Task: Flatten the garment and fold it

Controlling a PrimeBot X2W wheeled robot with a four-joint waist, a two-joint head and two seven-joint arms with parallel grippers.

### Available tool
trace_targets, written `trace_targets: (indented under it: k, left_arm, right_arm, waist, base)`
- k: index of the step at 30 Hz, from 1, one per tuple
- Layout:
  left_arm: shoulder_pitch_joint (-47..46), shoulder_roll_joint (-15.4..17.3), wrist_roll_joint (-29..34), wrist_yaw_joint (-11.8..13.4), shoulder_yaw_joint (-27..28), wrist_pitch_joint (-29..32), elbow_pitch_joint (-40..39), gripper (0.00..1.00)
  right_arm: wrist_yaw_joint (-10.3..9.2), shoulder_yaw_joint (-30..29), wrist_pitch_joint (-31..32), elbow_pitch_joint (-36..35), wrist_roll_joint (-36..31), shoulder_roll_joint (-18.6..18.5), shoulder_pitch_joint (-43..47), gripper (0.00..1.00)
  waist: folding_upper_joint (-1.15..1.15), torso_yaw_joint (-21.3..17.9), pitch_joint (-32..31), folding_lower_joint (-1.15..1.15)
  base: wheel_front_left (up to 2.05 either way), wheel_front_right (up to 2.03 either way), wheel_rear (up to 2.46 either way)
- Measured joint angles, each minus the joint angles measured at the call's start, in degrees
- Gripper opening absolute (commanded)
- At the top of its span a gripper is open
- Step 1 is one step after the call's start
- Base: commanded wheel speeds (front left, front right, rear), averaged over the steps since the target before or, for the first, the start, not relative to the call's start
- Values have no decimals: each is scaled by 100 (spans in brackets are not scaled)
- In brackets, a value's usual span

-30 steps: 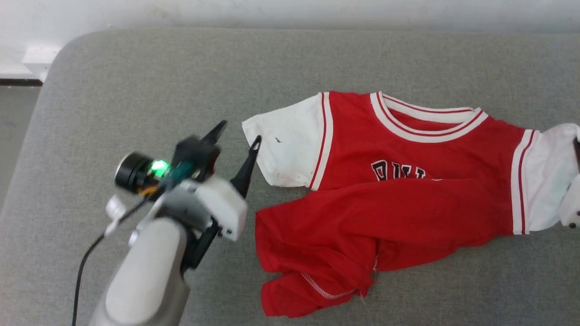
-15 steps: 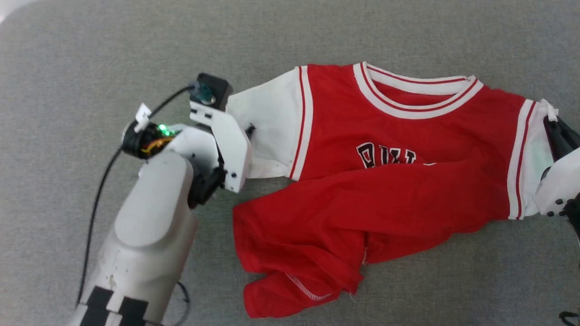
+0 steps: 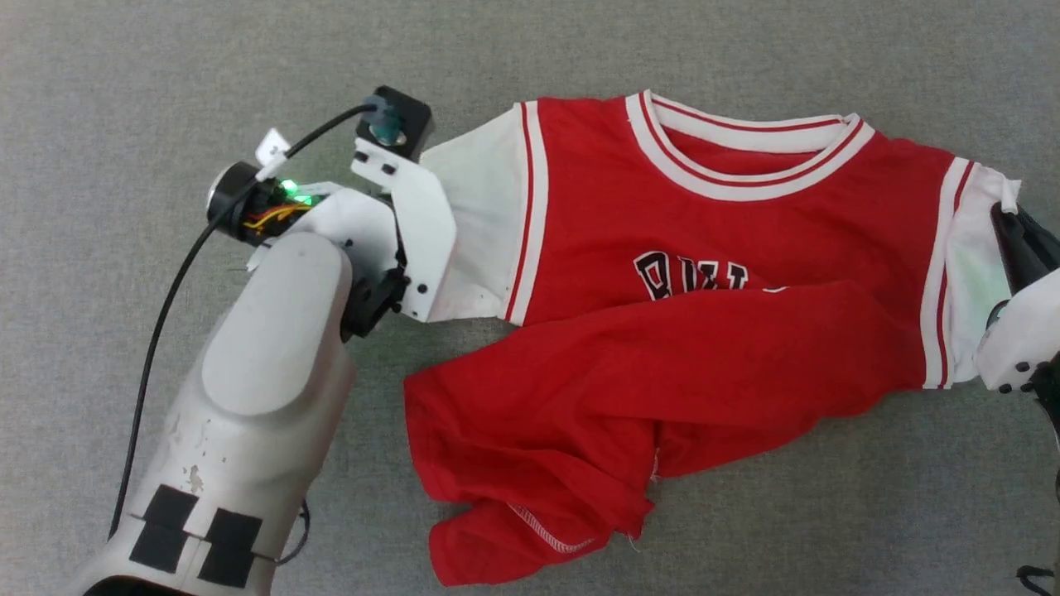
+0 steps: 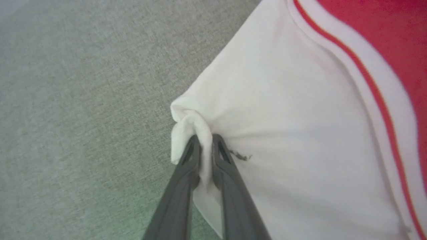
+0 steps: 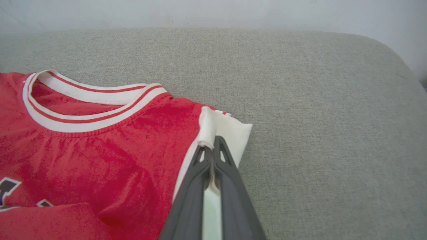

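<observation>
My left gripper (image 4: 206, 142) pinched the nine o'clock sleeve (image 3: 480, 223) of the red jersey T-shirt with white sleeves (image 3: 704, 207). My right gripper (image 5: 210, 144) pinched the three o'clock sleeve (image 3: 969, 273).

Light's soft, bright and even, just faint shadows under the garment (image 3: 662, 389). Left wrist view is a bit blurry toward its edges, with a greenish cast on the grey surface (image 4: 126, 200) low down.

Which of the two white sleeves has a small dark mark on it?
The left sleeve, pinched by the left gripper: a dark mark lies right beside it. The right sleeve looks plain white.
</observation>
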Motion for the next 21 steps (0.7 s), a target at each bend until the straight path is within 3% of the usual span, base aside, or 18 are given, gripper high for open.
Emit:
trace_targets:
  k: [8, 16, 21]
  left_arm:
    - [71, 62, -153, -69, -126, -280, -85, 0]
    - [764, -155, -882, 185, 561, -1593, -324, 0]
    - [1088, -344, -1627, 49, 1036, -2321, -934, 0]
  right_arm:
    - [0, -45, -20, -12, 2, 19, -8, 0]
    - [0, 2, -331, -116, 79, 141, -40, 0]
    - [0, 100, -609, -189, 247, 301, -205, 0]
  waist:
    - [0, 57, -5, 1]
    - [0, 78, -214, 3]
    - [0, 46, -464, 2]
  base:
    - [0, 0, 0]
    - [0, 0, 0]
    - [0, 0, 0]
